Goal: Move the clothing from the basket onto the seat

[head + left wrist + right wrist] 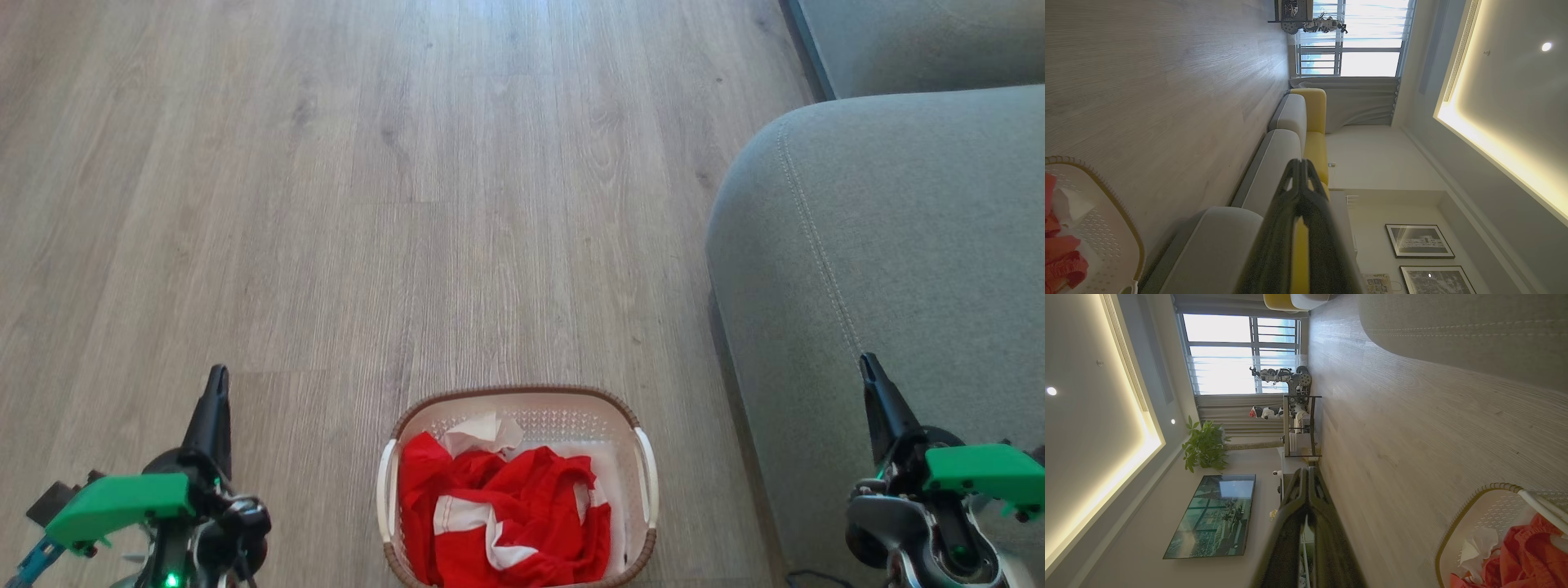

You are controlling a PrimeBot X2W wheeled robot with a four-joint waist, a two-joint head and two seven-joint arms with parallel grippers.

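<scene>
Head view, item one: bright red soft fabric clothing (506,514) with white bands, crumpled in a loose heap inside the small oval cream-white perforated plastic basket (522,394) with a brown woven-look rim. The basket stands on the floor at bottom centre, between the two arms.
Handling, as judged: light, limp and not fragile. It should sag and trail when lifted, and a fold may catch on the rim.
Best hold: a raised ridge of bunched red fabric near the heap's middle, pinched deep so the layers rise together.
A crumpled white piece (486,431) touches the heap's far end and is not part of the load.

Item two: large grey-green fabric-upholstered seat (898,245) with a rounded edge and a pale double-stitched seam. It lies to the basket's right, near it but apart, with a strip of floor between.

Item three: left gripper (217,384), left of the basket, and right gripper (870,367), over the seat's front. The wrist views show both sets of jaws pressed together, with nothing held.

Item four: pale wood-plank floor (326,204), open ahead and leftward. The way up and right from the basket looks unobstructed, though a hanging garment must clear the seat's rounded front edge.
</scene>
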